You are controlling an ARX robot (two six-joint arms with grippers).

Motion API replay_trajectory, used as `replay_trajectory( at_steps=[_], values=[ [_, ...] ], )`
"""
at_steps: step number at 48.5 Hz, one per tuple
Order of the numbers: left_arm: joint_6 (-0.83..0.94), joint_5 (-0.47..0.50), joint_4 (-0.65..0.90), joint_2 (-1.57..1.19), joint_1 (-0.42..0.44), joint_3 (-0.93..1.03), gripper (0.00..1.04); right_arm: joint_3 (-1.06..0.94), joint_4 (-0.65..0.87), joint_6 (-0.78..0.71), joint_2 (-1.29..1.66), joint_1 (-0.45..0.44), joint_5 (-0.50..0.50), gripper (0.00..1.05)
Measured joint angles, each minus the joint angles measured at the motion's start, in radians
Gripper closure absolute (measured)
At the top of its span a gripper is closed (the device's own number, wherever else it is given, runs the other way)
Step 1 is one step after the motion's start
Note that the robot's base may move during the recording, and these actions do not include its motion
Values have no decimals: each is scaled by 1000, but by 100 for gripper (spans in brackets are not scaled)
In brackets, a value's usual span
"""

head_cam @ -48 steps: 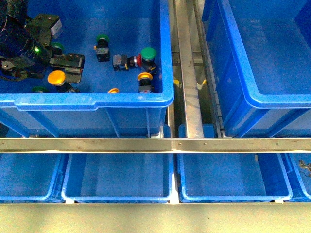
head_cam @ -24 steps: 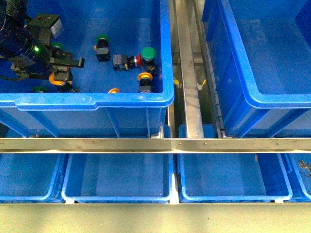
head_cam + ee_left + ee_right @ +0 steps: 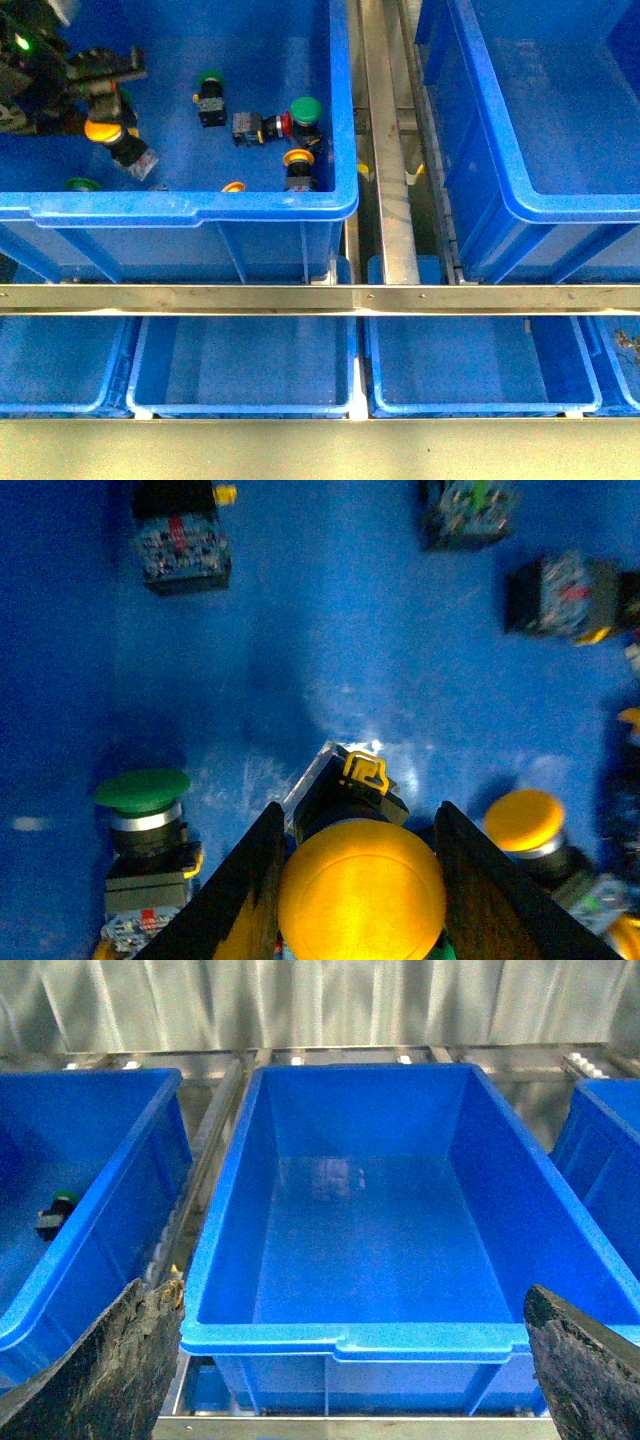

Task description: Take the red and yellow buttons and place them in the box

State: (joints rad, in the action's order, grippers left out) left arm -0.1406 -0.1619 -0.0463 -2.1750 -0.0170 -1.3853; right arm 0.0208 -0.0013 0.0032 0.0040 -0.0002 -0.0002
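My left gripper (image 3: 105,125) is shut on a yellow button (image 3: 103,129) and holds it tilted above the floor of the left blue crate (image 3: 200,207). In the left wrist view the yellow cap (image 3: 362,890) sits between my two dark fingers (image 3: 250,880). A red button (image 3: 283,124) lies on its side mid-crate. Two more yellow buttons (image 3: 298,157) (image 3: 233,186) sit near the front wall. The empty deep blue box (image 3: 520,205) stands at the right. My right gripper (image 3: 350,1290) is open and empty in front of the box's near rim (image 3: 350,1340).
Green-capped buttons (image 3: 305,110) (image 3: 210,80) (image 3: 82,184) lie in the left crate. A green one (image 3: 143,790) and a yellow one (image 3: 525,820) lie close beside the held button. A steel rail (image 3: 385,150) divides the crates. Shallow blue trays (image 3: 245,365) sit below a metal bar.
My left gripper closed on the yellow button and lifted it up and back toward the far left of the crate. The other buttons have not moved.
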Motion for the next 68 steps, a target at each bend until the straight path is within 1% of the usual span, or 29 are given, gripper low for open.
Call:
replay_trajectory(
  at_steps=[2,6,13,16,23,29,35,46,55,60,68],
  values=[
    [-43,-19,1,35,5,14,69,0,0,0,0,0,0,6],
    [-167,-89,5,126,14,62,69,0,0,0,0,0,0,6],
    [-331,-189,-5,232,5,134,69,0,0,0,0,0,0,6],
    [-393,-241,-7,278,-13,169,69,0,0,0,0,0,0,6],
    [-518,-322,-3,372,-74,221,69,0,0,0,0,0,0,6],
    [-604,-360,14,430,-132,238,69,0,0,0,0,0,0,6],
    [-680,-373,37,463,-194,253,69,0,0,0,0,0,0,6],
    [-788,-380,83,465,-267,279,69,0,0,0,0,0,0,6],
    [-891,-358,134,437,-345,268,69,0,0,0,0,0,0,6],
    [-969,-335,176,420,-407,245,69,0,0,0,0,0,0,6],
    [-1013,-317,199,404,-476,227,70,0,0,0,0,0,0,6]
  ],
)
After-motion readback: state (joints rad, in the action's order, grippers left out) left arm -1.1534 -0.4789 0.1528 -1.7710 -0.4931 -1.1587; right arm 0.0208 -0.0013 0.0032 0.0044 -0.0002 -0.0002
